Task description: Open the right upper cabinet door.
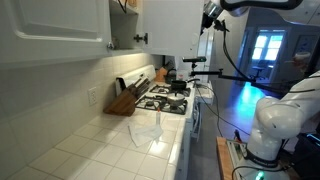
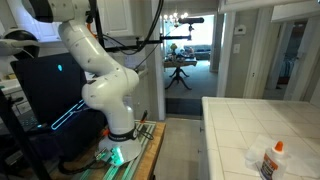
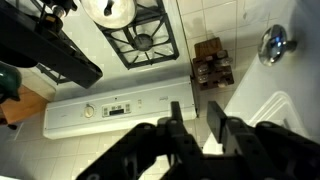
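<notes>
The right upper cabinet door (image 1: 172, 25) appears swung out above the stove (image 1: 165, 98). The end effector (image 1: 210, 15) hangs just beside the door's outer edge. In the wrist view its fingers (image 3: 176, 128) grip the door's edge, well apart from the knob (image 3: 273, 43). A knife block (image 3: 212, 62) on the surface (image 1: 110, 145) holds knives.

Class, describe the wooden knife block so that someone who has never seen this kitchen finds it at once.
Find the stove with black grates at the far end of the white tiled counter. Right beside it, against the wall, stands the knife block. It is a brown wooden thing, dark against the pale tiles.
</notes>
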